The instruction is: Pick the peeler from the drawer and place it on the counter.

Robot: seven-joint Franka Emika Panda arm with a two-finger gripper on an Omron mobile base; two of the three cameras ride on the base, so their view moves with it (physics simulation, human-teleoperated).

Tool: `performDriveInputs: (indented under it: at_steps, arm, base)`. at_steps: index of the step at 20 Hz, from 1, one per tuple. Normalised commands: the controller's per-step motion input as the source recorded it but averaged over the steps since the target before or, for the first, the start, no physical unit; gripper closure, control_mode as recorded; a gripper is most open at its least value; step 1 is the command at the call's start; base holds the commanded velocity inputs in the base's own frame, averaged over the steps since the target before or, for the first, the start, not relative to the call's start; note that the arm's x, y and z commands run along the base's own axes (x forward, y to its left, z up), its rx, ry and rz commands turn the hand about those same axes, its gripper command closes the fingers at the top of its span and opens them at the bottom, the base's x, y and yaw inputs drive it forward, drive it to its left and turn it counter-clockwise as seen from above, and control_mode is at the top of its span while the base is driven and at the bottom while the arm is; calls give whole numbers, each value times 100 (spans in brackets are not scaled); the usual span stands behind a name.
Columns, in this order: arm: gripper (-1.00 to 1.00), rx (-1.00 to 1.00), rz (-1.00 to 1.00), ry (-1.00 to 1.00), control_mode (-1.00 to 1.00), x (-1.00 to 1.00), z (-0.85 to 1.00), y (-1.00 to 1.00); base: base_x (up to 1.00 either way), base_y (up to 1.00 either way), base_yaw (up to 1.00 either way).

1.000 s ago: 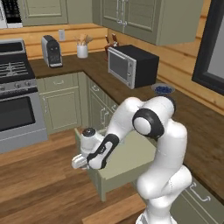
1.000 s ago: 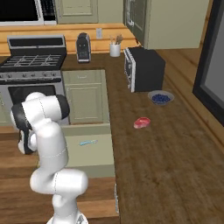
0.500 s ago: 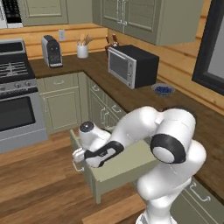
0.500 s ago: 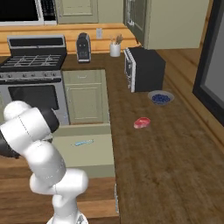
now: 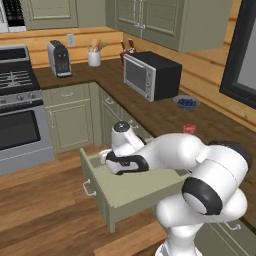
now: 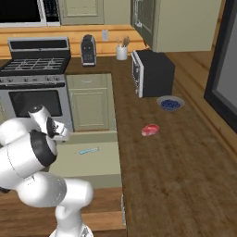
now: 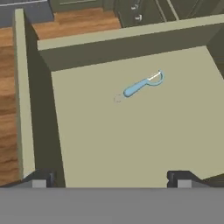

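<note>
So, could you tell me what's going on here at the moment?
The robot arm is reaching over the open drawer with its gripper open and empty. The peeler lies alone on the drawer floor, clear of the fingertips, not yet grasped. The counter where it should end up already holds a lump of meat, a bowl and a microwave.
</note>
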Motion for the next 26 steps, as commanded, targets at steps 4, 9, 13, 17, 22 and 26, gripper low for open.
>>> performDriveInputs:
  at_steps: [4,9,13,17,22,26]
  arm:
    - [-100,16,-69,6,-100,12,0,-28]
    - [-100,27,-63,14,-100,5,12,-41]
    - [-100,6,-23,2,-100,7,-4,-82]
    - [-100,20,-2,-13,-100,15,-27,-49]
    - [-100,12,0,0,-100,39,-46,0]
    - [-100,-5,-6,20,-100,43,-48,16]
  base:
    - [0,0,0]
    - [0,0,0]
    - [0,0,0]
    - [0,0,0]
    - [0,0,0]
    - [0,0,0]
